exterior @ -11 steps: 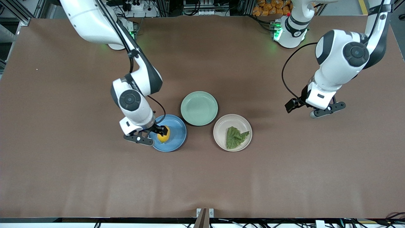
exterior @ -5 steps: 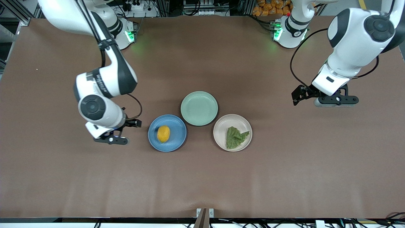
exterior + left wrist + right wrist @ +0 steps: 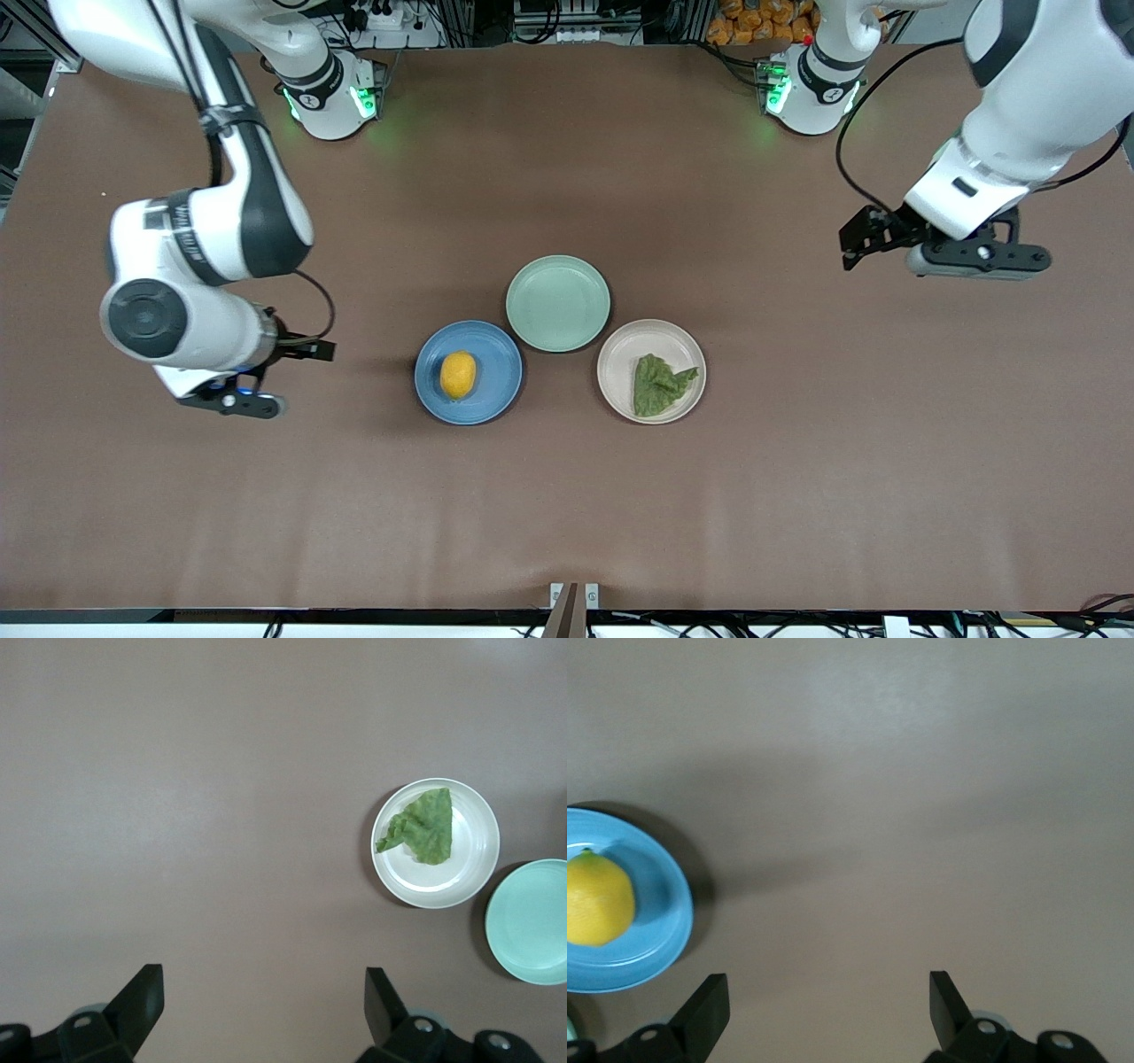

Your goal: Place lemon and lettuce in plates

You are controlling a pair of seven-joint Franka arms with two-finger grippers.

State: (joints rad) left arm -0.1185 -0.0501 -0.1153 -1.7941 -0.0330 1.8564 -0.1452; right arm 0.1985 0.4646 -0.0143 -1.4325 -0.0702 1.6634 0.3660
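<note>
Little looked likely to go wrong: one small oval yellow lemon [image 3: 458, 375] lay in the round blue plate [image 3: 496, 353] and could only roll if the brown table [image 3: 567, 496] were jolted. One wrinkly dark green lettuce leaf [image 3: 659, 385] sat in the pale beige-pink plate [image 3: 625, 350], with a third, mint green plate [image 3: 557, 303] bare. Two grippers hung empty with fingers spread, the right gripper [image 3: 232, 400] over the table toward the right arm's end, the left gripper [image 3: 973, 259] over its own end.

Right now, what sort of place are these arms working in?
Most likely a robotics lab: a brown-covered table, cables and a power strip along the edge by the arms' bases, and metal framing around it.
</note>
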